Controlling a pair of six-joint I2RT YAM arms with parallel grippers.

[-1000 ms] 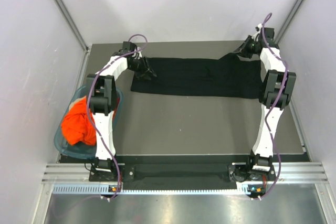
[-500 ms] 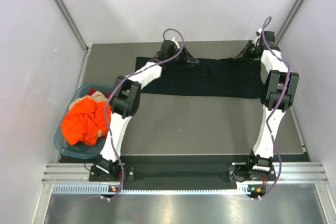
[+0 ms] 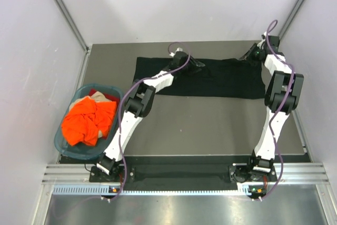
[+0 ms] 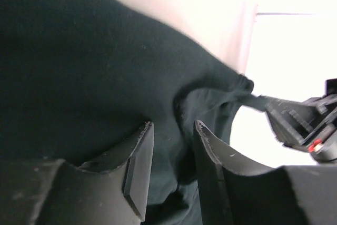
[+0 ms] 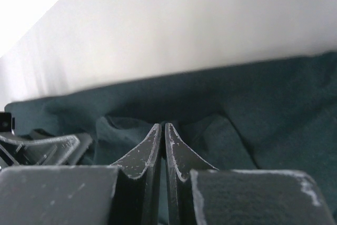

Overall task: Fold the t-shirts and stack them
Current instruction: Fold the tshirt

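Orange t-shirt sits at 9 o'clock of the table, crumpled in a lump inside the teal basket, unfolded, no gripper near it. It is bright soft cloth with many creases; the basket is hard plastic with a rounded rim

Left gripper is stretched out to 12 o'clock, over the far edge of the black t-shirt. In the left wrist view its fingers stand apart with a raised ridge of black cloth in the gap; no pinch visible

Black t-shirt lies across the far side of the table from 11 to 1 o'clock, a long flat dark band of matte, limp cloth with slight wrinkles toward its right end. Cannot tell if it is 1 layer or doubled

Right gripper is at 1 o'clock on the shirt's far right corner, jaws together, clamped on a thin tip of black cloth that pulls to a taut point in the left wrist view

Step, as I judge it: setting grips for a fold of the black shirt, early in the task; the orange one is not begun and there is no stack yet

Next move likely needs the left jaws to close on that ridge, then both arms to lift the far edge evenly toward 6 o'clock, since limp cloth may sag or bunch if 1 side leads
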